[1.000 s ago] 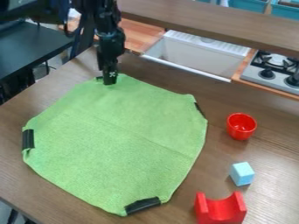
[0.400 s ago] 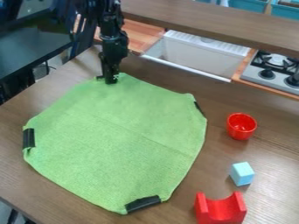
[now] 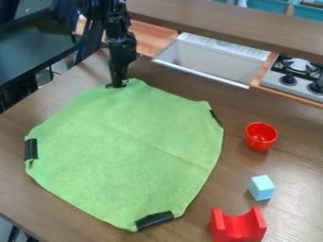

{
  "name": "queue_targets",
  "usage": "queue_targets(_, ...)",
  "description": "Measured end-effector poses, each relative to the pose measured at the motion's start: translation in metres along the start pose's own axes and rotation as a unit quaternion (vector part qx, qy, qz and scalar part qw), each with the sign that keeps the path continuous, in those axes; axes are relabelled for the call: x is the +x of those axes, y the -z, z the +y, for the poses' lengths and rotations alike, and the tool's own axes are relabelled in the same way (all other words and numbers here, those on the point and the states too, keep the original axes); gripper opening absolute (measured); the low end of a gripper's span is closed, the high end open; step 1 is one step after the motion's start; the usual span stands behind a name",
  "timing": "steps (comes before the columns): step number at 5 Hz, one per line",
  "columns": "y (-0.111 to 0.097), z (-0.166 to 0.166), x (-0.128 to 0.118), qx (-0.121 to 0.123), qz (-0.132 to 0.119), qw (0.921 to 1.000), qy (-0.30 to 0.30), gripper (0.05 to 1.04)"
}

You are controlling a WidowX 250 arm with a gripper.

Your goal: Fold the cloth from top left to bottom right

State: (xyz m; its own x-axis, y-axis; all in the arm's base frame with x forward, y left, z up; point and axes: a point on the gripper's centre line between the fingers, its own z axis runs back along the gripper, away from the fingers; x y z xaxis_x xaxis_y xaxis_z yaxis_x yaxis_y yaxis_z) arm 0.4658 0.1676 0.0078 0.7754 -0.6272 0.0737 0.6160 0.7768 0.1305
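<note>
The gripper [image 3: 117, 85] hangs upright at the top left corner of the green cloth [image 3: 129, 146], its tip down at the cloth's edge. Whether it holds the corner I cannot tell. The cloth lies spread almost flat on the brown table, with a faint crease across it. Black strips mark its left, bottom and right corners; the top left corner is partly hidden by the gripper.
Right of the cloth stand a red bowl [image 3: 260, 136], a light blue cube [image 3: 261, 187] and a red curved block [image 3: 238, 226]. Behind the table [image 3: 195, 91] are a white sink [image 3: 214, 59] and a stove [image 3: 296, 78], below a brown ledge [image 3: 233, 23].
The gripper has barely moved at the cloth's top corner. Around its tip the cloth's edge has moved a little; the rest of the cloth lies as before.
</note>
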Motion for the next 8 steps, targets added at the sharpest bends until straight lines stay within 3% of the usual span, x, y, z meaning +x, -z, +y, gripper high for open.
queue_targets(1,-0.016,-0.005,-0.006,-0.018,-0.020,0.9996,-0.003,0.051)
queue_targets(2,-0.063,-0.017,-0.011,-0.007,-0.061,0.9981,0.001,0.051)
queue_targets(3,-0.076,-0.046,-0.016,-0.004,-0.065,0.9974,0.031,0.051)
queue_targets(4,-0.080,-0.089,-0.011,0.002,-0.061,0.9950,0.078,0.051)
queue_targets(6,-0.070,-0.162,-0.022,0.020,-0.031,0.9924,0.117,0.051)
queue_targets(8,-0.088,-0.232,-0.033,0.017,-0.020,0.9849,0.171,0.051)
